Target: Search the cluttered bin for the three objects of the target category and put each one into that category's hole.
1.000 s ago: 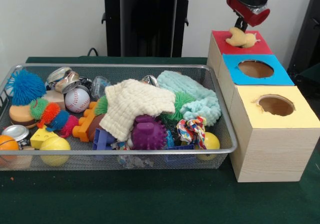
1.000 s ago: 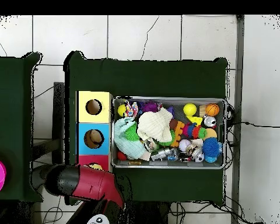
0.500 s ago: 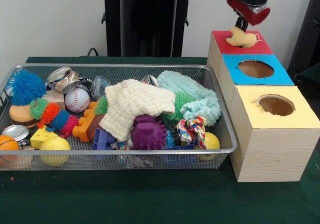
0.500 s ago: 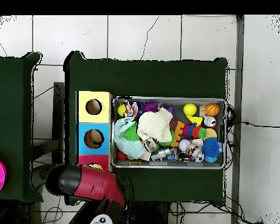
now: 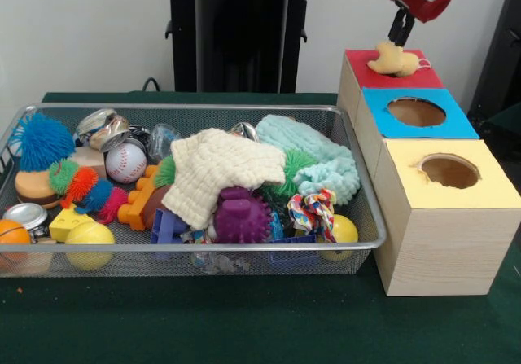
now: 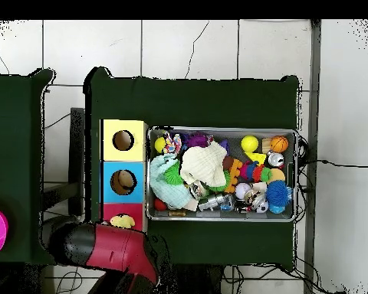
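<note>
Raised since a second ago, the red and black gripper (image 5: 400,28) is now seen higher above the red-topped box (image 5: 411,75), clear of the pale yellow soft toy (image 5: 393,59) left lying over that box's hole. The gripper is closed; nothing is seen held in it.

Left to right in the front view: the wide silver wire-mesh basket (image 5: 203,247) is set on the dark green table (image 5: 244,323), unchanged. A blue spiky ball (image 5: 41,140), a white baseball (image 5: 125,162), a cream knitted cloth (image 5: 221,168), a purple spiked ball (image 5: 242,216) and a mint knitted cloth (image 5: 313,156) are noted inside. Just beside the basket stand the yellow-topped box (image 5: 449,193) and blue-topped box (image 5: 415,113), holes open.

In the overhead view the toy (image 6: 123,221) is seen on the red top.
</note>
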You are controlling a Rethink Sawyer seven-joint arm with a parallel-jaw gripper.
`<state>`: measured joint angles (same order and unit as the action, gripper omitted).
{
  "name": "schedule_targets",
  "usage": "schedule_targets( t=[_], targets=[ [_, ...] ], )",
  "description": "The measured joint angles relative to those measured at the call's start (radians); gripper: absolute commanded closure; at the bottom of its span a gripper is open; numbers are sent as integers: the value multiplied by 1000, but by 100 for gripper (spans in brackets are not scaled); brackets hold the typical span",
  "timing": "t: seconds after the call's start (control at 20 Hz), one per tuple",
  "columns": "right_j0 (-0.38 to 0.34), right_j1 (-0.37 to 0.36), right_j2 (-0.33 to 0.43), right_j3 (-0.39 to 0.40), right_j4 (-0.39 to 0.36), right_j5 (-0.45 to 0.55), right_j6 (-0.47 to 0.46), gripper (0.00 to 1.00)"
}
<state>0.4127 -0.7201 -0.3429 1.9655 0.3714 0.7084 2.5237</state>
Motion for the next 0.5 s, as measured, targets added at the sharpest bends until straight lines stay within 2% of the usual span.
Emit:
schedule_targets(
  t=[0.2,0.5],
  targets=[
    [1,-20,-20,-12,-15,44,0,100],
    [-17,-32,-26,-22,-20,53,0,100]
  ],
)
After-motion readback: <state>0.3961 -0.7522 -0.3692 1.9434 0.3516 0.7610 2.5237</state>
